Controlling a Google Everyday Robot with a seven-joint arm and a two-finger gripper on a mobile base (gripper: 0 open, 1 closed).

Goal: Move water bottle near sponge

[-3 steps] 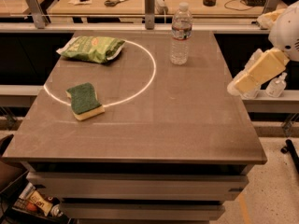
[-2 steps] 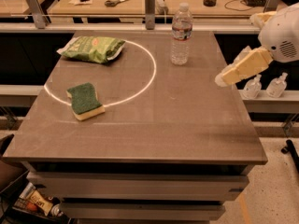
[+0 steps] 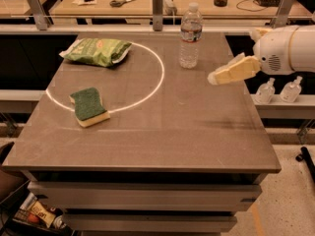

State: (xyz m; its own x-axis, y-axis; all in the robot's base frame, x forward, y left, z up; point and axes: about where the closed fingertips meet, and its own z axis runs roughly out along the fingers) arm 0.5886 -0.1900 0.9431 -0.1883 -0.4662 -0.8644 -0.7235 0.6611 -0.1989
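Hand (image 3: 218,77) nearer upright, cap-up water bottle (image 3: 190,39)

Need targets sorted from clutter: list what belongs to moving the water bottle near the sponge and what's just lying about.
Job:
water bottle, upright at the back
sponge, front left
gripper, hovering right of the bottle, apart from it

Lying about:
green snack bag, back left
two pump bottles, off to the right
scissors, far behind
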